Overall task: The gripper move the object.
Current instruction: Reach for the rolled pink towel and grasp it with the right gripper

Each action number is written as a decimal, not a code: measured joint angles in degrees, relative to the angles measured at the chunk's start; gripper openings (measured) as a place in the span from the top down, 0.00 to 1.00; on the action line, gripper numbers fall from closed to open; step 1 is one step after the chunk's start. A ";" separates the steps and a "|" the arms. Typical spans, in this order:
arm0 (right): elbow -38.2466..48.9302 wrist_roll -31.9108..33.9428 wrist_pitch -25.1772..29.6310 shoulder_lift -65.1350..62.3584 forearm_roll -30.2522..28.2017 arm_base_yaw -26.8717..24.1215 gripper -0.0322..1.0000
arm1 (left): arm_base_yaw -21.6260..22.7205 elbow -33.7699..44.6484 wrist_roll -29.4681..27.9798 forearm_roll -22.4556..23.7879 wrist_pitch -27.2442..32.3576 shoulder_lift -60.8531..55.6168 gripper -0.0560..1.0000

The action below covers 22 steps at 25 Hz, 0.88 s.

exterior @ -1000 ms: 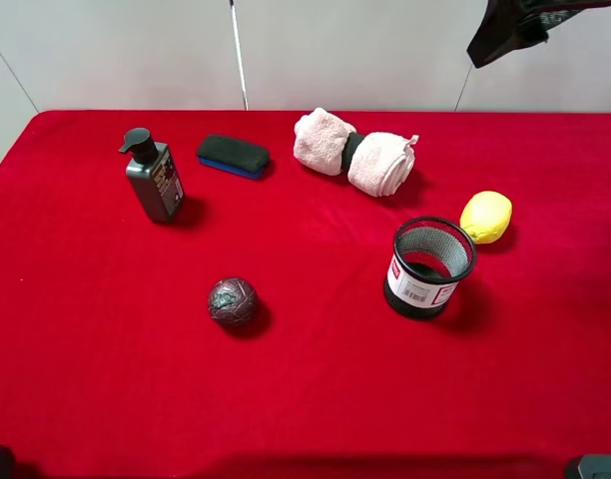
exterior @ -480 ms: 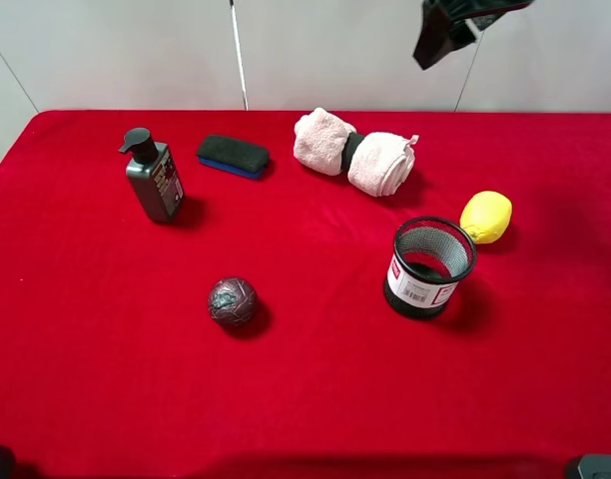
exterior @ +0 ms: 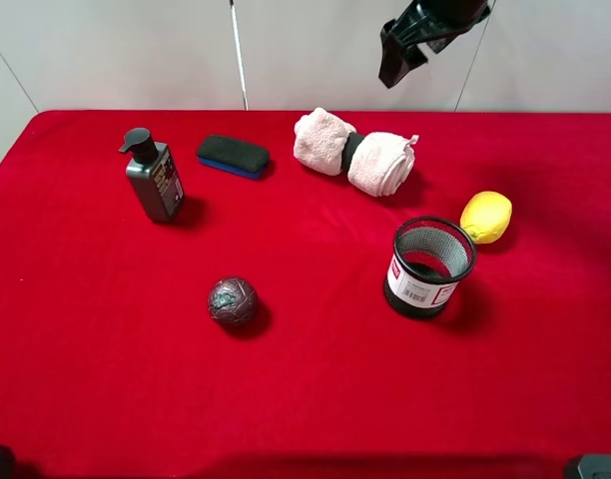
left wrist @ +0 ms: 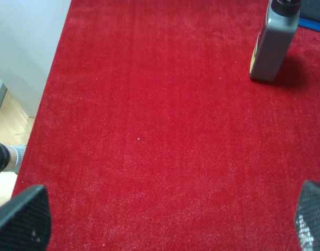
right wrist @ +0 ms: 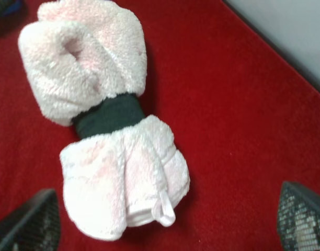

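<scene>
Shifted leftward since the earlier view, the right gripper is now held high above the far side of the red table, fingers spread wide and nothing grasped. The object is laid on the far side, slightly right of centre, beneath it. If the black band is missed in descent, only a fluffy lobe may be pinched and lost. The mesh cup, nearer, is seen empty, the lemon just beside it.

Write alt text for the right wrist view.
A pale pink rolled towel, cinched mid-length by a black band, lies on red cloth. The two dark fingertips of the pincer stand wide apart, holding nothing.
</scene>
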 joint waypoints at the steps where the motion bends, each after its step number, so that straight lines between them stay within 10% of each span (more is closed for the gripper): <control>1: -0.73 -0.13 0.00 0.90 0.24 0.00 0.36 | 0.00 0.00 0.00 0.00 0.00 0.00 0.07; 22: -3.76 -4.34 -0.75 14.87 4.95 0.00 0.36 | 0.00 0.00 0.00 0.00 0.00 0.00 0.07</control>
